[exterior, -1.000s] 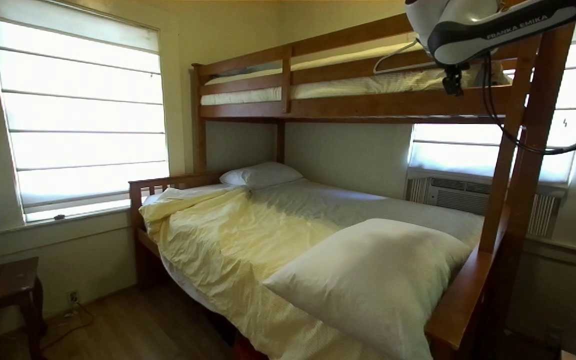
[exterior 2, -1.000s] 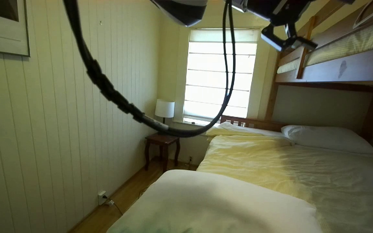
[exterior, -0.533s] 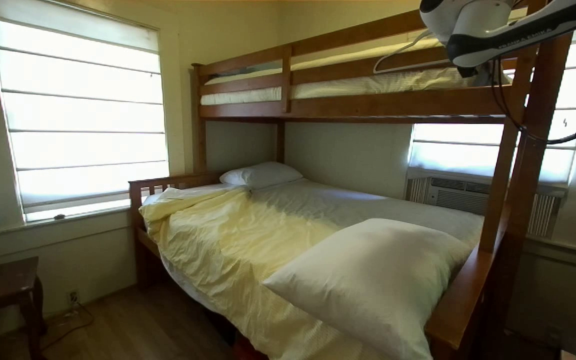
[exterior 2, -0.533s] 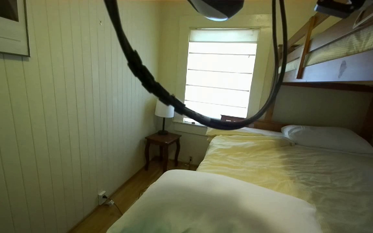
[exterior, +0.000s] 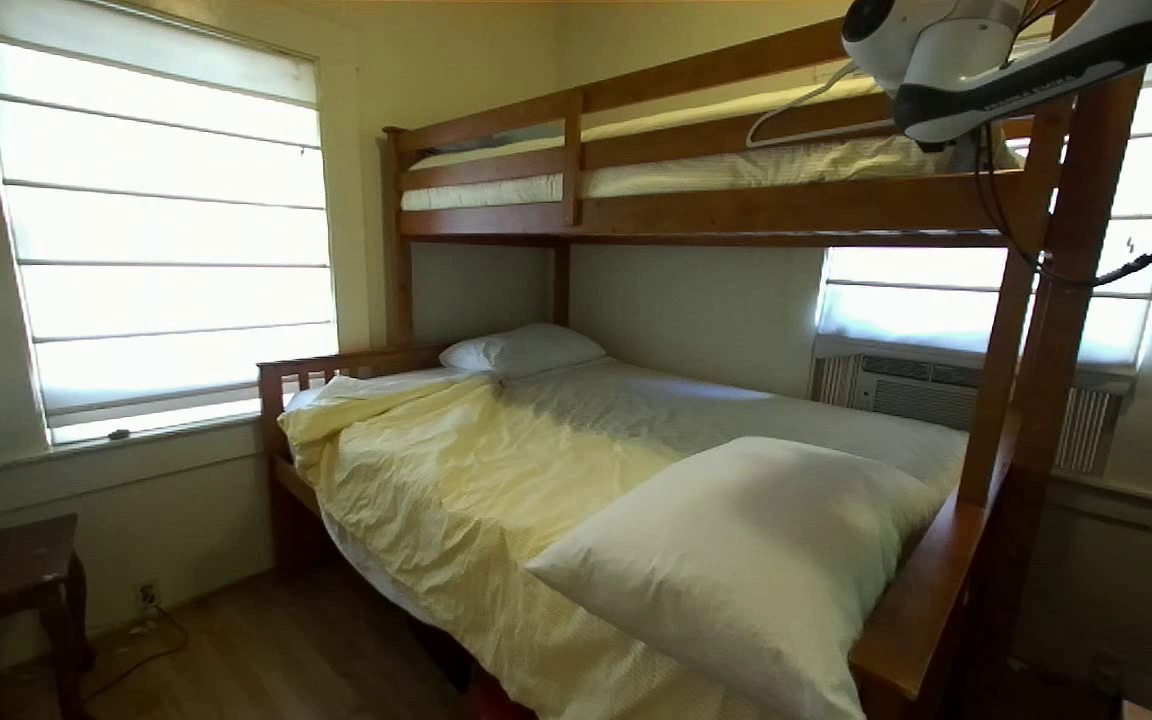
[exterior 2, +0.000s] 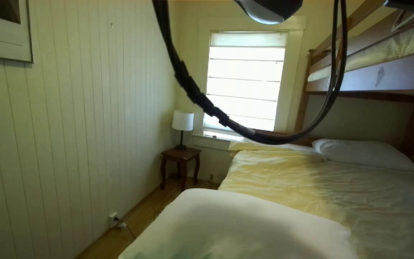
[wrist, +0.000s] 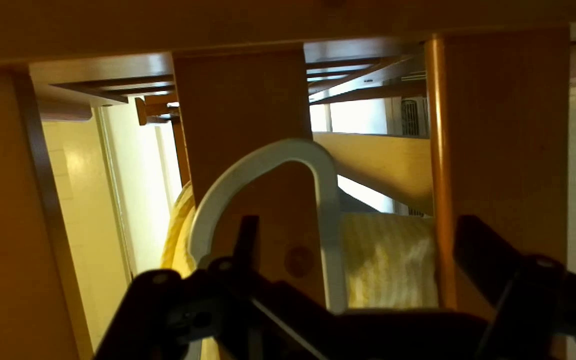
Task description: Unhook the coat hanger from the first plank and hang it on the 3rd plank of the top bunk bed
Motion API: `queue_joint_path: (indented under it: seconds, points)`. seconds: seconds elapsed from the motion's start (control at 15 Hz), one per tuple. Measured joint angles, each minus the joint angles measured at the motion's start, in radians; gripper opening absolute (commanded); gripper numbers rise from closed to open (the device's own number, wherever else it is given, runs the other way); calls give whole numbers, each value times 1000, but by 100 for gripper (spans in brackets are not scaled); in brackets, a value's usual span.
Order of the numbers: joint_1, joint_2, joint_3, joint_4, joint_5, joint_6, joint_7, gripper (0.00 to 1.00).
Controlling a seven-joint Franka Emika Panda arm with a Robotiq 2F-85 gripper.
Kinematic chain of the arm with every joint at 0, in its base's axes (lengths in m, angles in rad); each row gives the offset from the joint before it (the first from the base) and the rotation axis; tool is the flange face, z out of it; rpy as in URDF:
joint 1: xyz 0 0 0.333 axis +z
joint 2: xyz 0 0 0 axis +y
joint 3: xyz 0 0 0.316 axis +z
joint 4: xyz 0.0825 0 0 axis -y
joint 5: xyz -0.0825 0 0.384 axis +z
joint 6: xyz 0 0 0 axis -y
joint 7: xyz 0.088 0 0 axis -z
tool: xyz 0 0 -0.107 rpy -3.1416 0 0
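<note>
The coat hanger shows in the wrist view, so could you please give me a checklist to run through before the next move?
1. Hand open: ok; its fingers stand apart.
2. Coat hanger between the fingers: cannot tell; one bar shows there, but depth is unclear.
3. Its hook in view: not ok; no view shows it.
4. Third plank down in view: ok, in both exterior views.
5. Cables clear of the top bunk bed: cannot tell; they overlap it in an exterior view.
</note>
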Motion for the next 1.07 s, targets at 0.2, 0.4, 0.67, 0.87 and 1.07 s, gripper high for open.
queue_joint_path:
  seconds: [0.2,0.4,0.67,0.87,1.07]
  points:
    - [-6,29,-4,36,0,0,14,50]
    - [-10,53,-4,66,0,0,20,28]
    - [-12,80,-4,103,0,0,21,2]
    - [-12,98,-3,123,0,0,20,3]
    - [-12,112,0,137,0,0,20,3]
